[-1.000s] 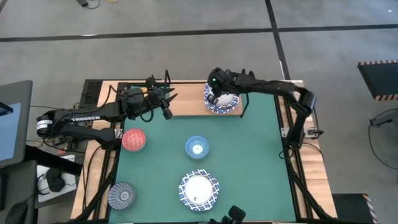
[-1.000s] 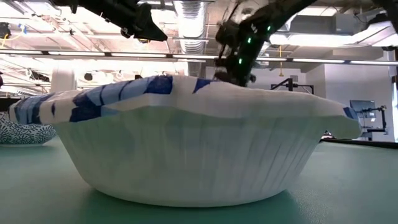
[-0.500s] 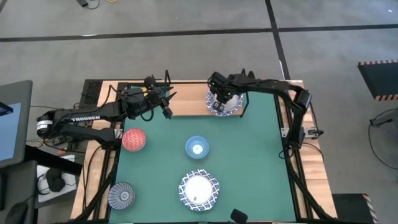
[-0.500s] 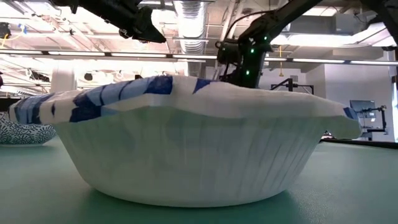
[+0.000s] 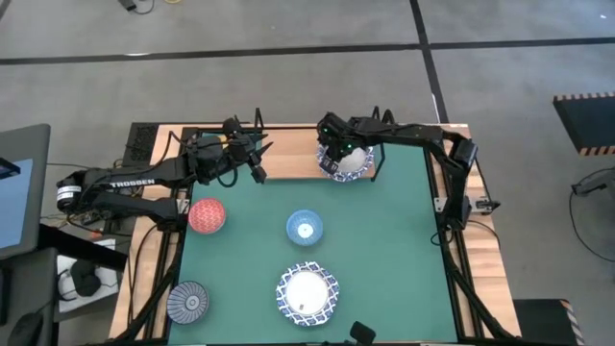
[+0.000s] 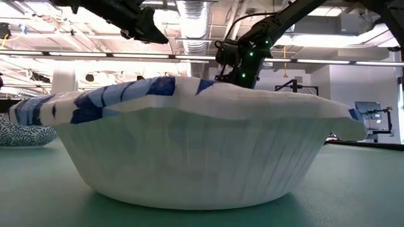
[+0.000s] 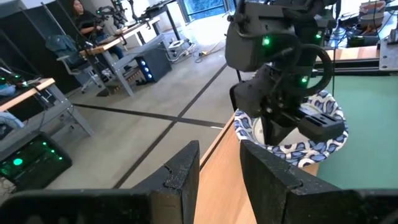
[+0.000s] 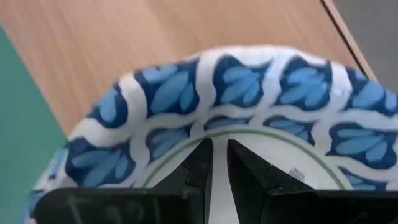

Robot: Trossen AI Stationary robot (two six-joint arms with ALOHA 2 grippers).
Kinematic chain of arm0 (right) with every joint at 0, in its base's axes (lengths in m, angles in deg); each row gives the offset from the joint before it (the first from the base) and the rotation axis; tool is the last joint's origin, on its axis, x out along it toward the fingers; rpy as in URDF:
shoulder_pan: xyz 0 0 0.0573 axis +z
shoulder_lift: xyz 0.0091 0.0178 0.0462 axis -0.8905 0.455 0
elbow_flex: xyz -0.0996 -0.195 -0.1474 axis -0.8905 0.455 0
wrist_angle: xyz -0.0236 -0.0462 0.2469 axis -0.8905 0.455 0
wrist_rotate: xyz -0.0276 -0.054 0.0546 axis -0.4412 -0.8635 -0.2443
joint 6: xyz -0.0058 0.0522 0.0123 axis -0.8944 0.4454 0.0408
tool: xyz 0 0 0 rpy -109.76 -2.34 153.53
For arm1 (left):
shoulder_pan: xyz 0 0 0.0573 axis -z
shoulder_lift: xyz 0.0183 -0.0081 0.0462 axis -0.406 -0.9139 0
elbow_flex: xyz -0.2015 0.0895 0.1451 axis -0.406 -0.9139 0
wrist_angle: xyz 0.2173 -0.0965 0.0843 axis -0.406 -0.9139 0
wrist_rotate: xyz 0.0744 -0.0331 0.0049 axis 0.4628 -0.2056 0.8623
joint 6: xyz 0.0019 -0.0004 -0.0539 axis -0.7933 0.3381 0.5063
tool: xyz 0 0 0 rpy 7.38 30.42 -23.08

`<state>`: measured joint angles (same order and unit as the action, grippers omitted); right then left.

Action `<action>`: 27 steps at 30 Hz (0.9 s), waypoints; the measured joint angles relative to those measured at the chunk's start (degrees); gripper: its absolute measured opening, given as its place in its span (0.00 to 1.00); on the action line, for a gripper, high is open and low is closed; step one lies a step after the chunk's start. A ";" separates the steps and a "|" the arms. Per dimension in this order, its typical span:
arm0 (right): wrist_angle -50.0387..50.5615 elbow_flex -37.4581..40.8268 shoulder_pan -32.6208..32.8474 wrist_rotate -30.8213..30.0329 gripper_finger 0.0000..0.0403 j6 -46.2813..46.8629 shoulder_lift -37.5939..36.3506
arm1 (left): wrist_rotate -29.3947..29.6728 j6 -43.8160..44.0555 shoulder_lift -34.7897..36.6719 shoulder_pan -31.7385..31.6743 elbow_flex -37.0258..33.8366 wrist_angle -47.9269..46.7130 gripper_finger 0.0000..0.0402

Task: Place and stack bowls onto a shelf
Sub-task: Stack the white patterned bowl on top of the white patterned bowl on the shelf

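Note:
A white bowl with a blue lattice rim [image 5: 352, 167] stands on the right part of the light-wood shelf [image 5: 288, 163]; whether it is one bowl or several nested, I cannot tell. My right gripper [image 8: 219, 167] points down into its hollow, fingers shut to a thin slit; the left wrist view shows it [image 7: 281, 127] over the bowl [image 7: 311, 146]. My left gripper [image 7: 219, 171] is nearly closed above the shelf's left part, touching nothing. On the green mat rest a red bowl [image 5: 207, 215], a light blue bowl [image 5: 305, 228], another white lattice bowl [image 5: 307, 293] and a grey-blue ribbed bowl [image 5: 187, 302]. The orange-yellow bowl is out of view. My right gripper reaches from above into the hollow [image 8: 249, 146] of the white lattice bowl on the shelf. The fingers themselves hide their tips, so I cannot tell whether they touch the bowl's inside. The bowl sits upright on the board.
The shelf's left and middle board [image 7: 224, 180] lies bare below my left gripper. The shelf's black wire frame [image 5: 375, 165] runs by the bowl's right side. In the low view the near white lattice bowl [image 6: 189, 145] fills most of the picture. Wooden table edges flank the mat.
My right gripper has shifted a little toward the table's near edge, from the far rim of the shelf bowl to over its hollow. The bowl stays on the shelf. My left arm has kept still.

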<state>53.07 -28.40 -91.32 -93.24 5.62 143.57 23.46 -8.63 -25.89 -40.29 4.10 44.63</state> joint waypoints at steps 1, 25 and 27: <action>0.52 0.07 -0.08 -1.13 0.18 -0.05 -0.37 | 0.03 -0.19 0.00 0.00 0.00 -0.04 0.26; -16.49 17.05 21.95 -4.97 0.18 15.61 -21.99 | -6.52 -4.63 0.00 0.26 -0.02 -6.05 0.26; -14.67 17.31 25.38 -7.14 0.18 17.79 -21.99 | -8.97 -4.66 0.00 0.28 -0.02 -5.94 0.26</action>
<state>38.40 -11.09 -65.94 -100.38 23.41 121.58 14.49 -13.29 -25.89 -40.01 4.08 38.69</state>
